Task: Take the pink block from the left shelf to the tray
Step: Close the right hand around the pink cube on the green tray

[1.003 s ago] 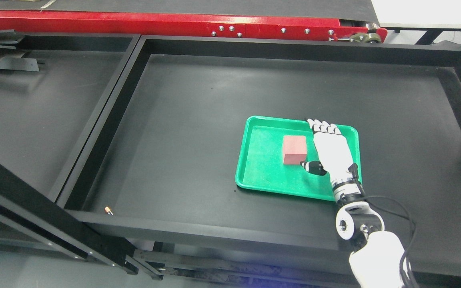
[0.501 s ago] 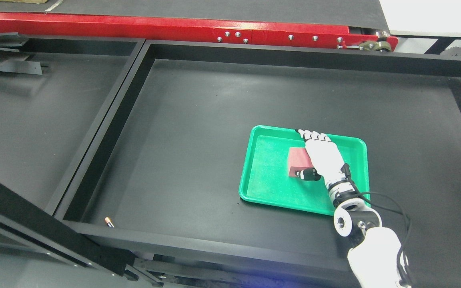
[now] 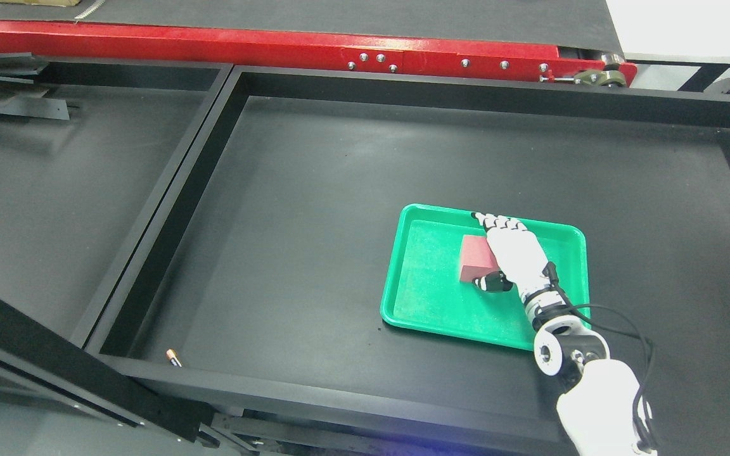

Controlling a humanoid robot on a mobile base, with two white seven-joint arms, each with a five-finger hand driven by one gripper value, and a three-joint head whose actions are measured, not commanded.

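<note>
Pink block (image 3: 476,256) lies flat in the green tray (image 3: 428,304), right hand (image 3: 514,253) just beside it with fingers extended flat, holding nothing; block looks light, rigid, matte, best pinched across its opposite side faces.

Bright green tray (image 3: 428,304), flat pink block (image 3: 474,256) on it, white robot hand (image 3: 512,253) with black thumb tip, matte black table (image 3: 314,209), glossy red rail (image 3: 213,41) behind.

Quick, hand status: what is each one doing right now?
Left: not in view.
Right hand: fingers extended over the pink block in the green tray; open, holding nothing.
</note>
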